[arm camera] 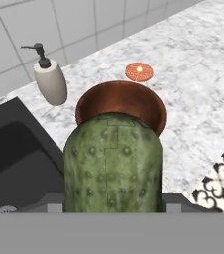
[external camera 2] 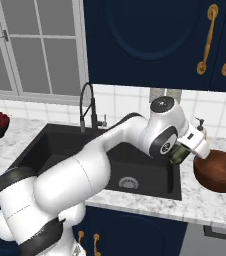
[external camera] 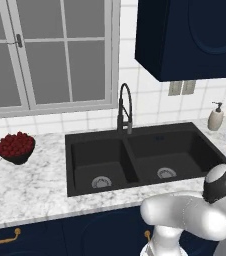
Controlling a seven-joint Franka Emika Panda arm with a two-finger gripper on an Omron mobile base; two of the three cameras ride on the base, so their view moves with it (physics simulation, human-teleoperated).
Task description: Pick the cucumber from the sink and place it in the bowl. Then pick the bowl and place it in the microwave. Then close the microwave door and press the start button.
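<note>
My gripper (external camera 2: 178,154) is shut on the green, bumpy cucumber (arm camera: 113,163), which hangs in the air over the counter just left of the reddish-brown bowl (external camera 2: 219,172). In the hand view the cucumber covers the near rim of the bowl (arm camera: 119,99), whose dark inside shows beyond it. The bowl stands on the marble counter to the right of the black double sink (external camera: 135,155). The microwave and its door are out of view.
A white soap dispenser (arm camera: 50,79) stands by the wall behind the bowl, and a small orange disc (arm camera: 139,72) lies beside it. The black spring faucet (external camera: 125,107) rises behind the sink. A dark bowl of red berries (external camera: 16,146) sits far left.
</note>
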